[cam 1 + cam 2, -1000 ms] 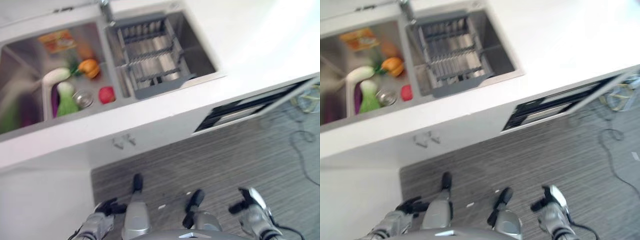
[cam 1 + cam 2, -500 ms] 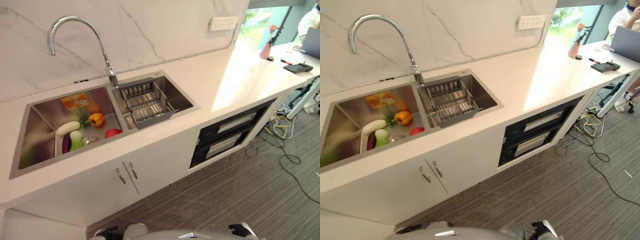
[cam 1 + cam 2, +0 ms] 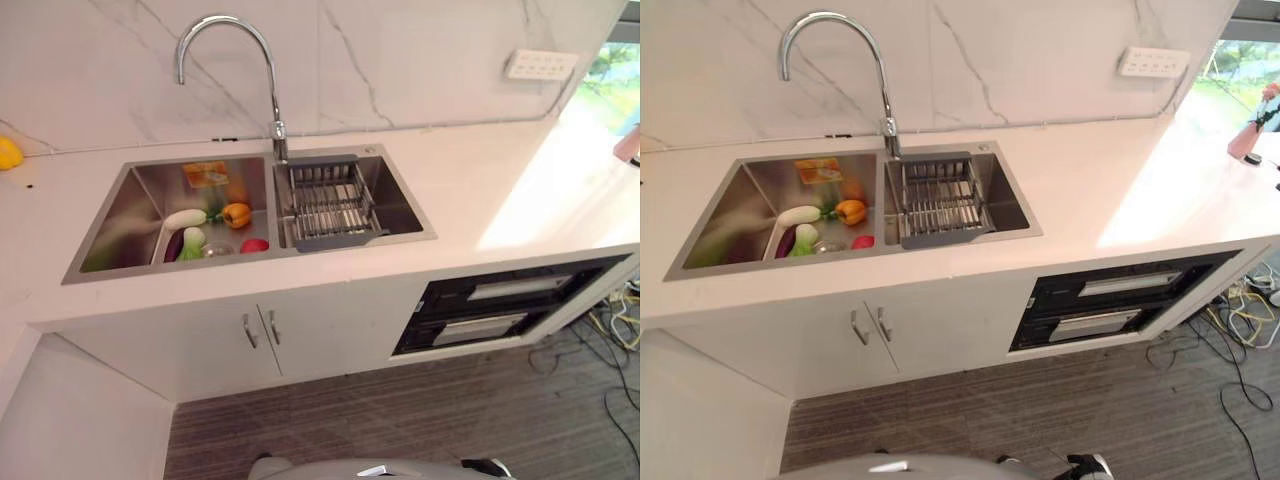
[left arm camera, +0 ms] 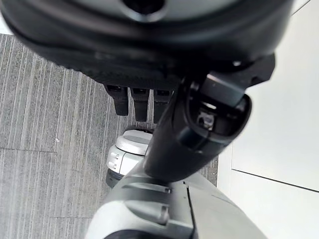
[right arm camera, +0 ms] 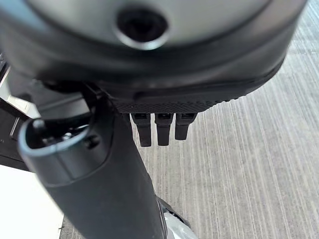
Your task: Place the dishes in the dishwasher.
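The dishwasher (image 3: 505, 308) is a black built-in unit with two silver bars, set under the white counter at the right. A grey dish rack (image 3: 331, 204) sits in the right basin of the steel sink (image 3: 110, 215); I cannot make out dishes in it. My left hand (image 4: 144, 55) hangs over the striped floor beside a white cabinet panel, its fingers (image 4: 141, 105) straight and empty. My right hand (image 5: 154, 69) also points down at the floor, its fingers (image 5: 160, 128) straight, holding nothing.
The left basin holds an orange pepper (image 3: 237, 214), a white vegetable (image 3: 185, 218), a green one (image 3: 191, 240) and a red one (image 3: 254, 245). A tall tap (image 3: 225, 55) arches over the sink. Cupboard doors (image 3: 262, 330) stand below it. Cables (image 3: 1248, 312) lie on the floor far right.
The head camera has swung up from the floor to the counter and then leftward, so the whole picture shifted. The things in the sink lie as before.
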You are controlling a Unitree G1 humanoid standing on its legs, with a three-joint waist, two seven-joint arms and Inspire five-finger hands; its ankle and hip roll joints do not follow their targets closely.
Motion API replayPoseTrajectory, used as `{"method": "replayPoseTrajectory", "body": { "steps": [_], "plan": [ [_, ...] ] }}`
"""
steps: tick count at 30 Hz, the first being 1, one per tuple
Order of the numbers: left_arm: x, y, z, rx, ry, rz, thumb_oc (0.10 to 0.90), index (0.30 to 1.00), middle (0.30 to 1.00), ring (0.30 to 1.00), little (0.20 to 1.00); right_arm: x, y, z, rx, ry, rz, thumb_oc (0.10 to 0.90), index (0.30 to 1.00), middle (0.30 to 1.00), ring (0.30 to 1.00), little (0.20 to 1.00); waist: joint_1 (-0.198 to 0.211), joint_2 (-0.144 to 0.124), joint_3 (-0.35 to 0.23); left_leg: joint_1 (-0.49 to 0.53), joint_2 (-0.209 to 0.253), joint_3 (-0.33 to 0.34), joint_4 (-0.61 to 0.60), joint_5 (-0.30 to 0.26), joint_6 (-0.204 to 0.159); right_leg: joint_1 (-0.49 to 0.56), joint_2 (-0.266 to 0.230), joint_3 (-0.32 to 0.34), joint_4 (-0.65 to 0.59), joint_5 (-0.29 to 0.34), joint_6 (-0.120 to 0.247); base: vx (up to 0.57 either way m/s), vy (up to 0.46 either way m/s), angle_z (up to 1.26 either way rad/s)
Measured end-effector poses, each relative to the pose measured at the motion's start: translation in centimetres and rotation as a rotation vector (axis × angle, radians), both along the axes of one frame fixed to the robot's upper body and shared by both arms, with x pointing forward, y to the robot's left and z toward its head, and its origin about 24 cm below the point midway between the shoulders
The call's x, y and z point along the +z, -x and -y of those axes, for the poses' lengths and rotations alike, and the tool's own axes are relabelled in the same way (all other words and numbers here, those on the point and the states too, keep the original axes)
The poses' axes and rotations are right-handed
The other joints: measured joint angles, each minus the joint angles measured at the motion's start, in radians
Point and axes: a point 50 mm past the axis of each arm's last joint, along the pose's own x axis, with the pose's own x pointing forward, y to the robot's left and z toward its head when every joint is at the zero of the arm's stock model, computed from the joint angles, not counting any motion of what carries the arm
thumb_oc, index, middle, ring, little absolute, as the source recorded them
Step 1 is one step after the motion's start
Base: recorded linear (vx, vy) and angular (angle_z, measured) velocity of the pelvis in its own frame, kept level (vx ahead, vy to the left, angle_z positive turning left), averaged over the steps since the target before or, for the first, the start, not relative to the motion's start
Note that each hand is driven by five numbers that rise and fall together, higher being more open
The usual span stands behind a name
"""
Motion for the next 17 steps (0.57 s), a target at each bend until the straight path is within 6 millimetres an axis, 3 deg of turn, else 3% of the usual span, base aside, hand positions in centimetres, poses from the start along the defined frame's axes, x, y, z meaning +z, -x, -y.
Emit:
{"method": "replayPoseTrajectory", "body": {
  "steps": [1, 2, 3, 4, 6, 8, 10, 11, 17],
  "plan": [
    [-0.1, -0.3, 0.7, -0.002, 0.012, 0.002, 0.8, 0.9, 0.9, 0.9, 0.9, 0.0, 0.3, 0.3, -0.03, 0.0, 0.002, 0.8, 0.9, 0.9, 0.9, 0.9, -0.015, 0.019, 0.01, -0.049, 0.007, 0.083, 0.052, 0.032, -0.012, 0.014, 0.012, -0.023, 0.013, -0.009, -0.001, 0.0, -0.164, 1.14],
    [-0.1, -1.0, 0.5, -0.003, 0.0, 0.005, 0.8, 0.9, 0.9, 0.9, 0.9, 0.1, 0.2, 0.3, -0.052, -0.004, 0.016, 0.8, 0.9, 0.9, 0.9, 0.9, -0.056, 0.006, 0.013, -0.096, 0.012, 0.228, 0.083, 0.069, 0.021, 0.019, -0.01, -0.075, 0.005, -0.018, -0.016, 0.03, -0.105, 1.19],
    [0.0, -1.4, 0.3, -0.011, -0.006, 0.017, 0.8, 0.9, 0.9, 0.9, 0.9, 0.1, 0.5, 0.5, -0.053, 0.0, 0.009, 0.8, 0.9, 0.9, 0.9, 0.9, -0.05, 0.009, 0.014, -0.079, 0.01, 0.283, 0.053, 0.083, 0.026, 0.01, -0.007, -0.076, 0.013, -0.027, -0.023, -0.06, -0.01, 0.72],
    [-0.2, -0.7, 0.9, -0.015, 0.01, 0.005, 0.8, 0.9, 0.9, 0.9, 0.9, 0.2, 0.4, 0.9, -0.05, 0.014, 0.006, 0.8, 0.9, 0.9, 0.9, 0.9, -0.034, 0.026, 0.016, -0.056, 0.007, 0.302, 0.047, 0.068, 0.007, 0.006, 0.0, -0.064, 0.015, -0.033, -0.032, -0.07, 0.008, -0.16],
    [-0.4, -0.2, 1.7, -0.038, 0.03, -0.013, 0.8, 0.9, 0.9, 0.9, 0.9, 0.3, 0.6, 1.5, -0.051, 0.026, -0.001, 0.8, 0.9, 0.9, 0.9, 0.9, -0.027, 0.023, 0.016, -0.033, -0.053, 0.244, 0.054, 0.021, -0.025, 0.002, -0.022, -0.058, 0.01, -0.034, -0.033, 0.0, 0.031, -0.24],
    [-0.4, -0.5, 1.9, -0.067, 0.034, -0.007, 0.8, 0.9, 0.9, 0.9, 0.9, 0.2, 1.0, 1.5, -0.061, 0.027, -0.022, 0.8, 0.9, 0.9, 0.9, 0.9, -0.029, 0.022, 0.014, 0.012, -0.094, 0.223, 0.004, -0.005, -0.003, -0.003, -0.02, -0.061, 0.001, -0.032, -0.031, 0.08, 0.069, 0.02],
    [-0.4, -0.3, 2.0, -0.1, 0.041, -0.014, 0.8, 0.9, 0.9, 0.9, 0.9, 0.1, 2.5, 1.5, -0.099, 0.022, -0.064, 0.8, 0.9, 0.9, 0.9, 0.9, -0.033, 0.041, 0.002, 0.068, -0.094, 0.225, -0.106, -0.014, 0.048, -0.003, 0.0, -0.065, 0.008, -0.018, -0.028, 0.06, 0.085, 0.11],
    [-0.4, 0.2, 1.8, -0.123, 0.035, -0.03, 0.8, 0.9, 0.9, 0.9, 0.9, 0.0, 3.4, 1.2, -0.129, 0.011, -0.09, 0.8, 0.9, 0.9, 0.9, 0.9, -0.033, 0.027, -0.012, 0.083, -0.1, 0.24, -0.147, -0.003, 0.058, -0.003, -0.002, -0.068, 0.001, -0.014, -0.022, 0.04, 0.079, 0.0],
    [-0.4, 0.5, 1.7, -0.158, 0.039, -0.044, 0.8, 0.9, 0.9, 0.9, 0.9, -0.4, 2.9, -0.2, -0.124, -0.035, -0.059, 0.8, 0.9, 0.9, 0.9, 0.9, -0.053, 0.039, -0.041, 0.107, -0.118, 0.25, -0.173, -0.001, 0.066, 0.034, -0.001, -0.062, -0.07, 0.032, -0.004, 0.01, 0.032, -0.04]
  ]
}}
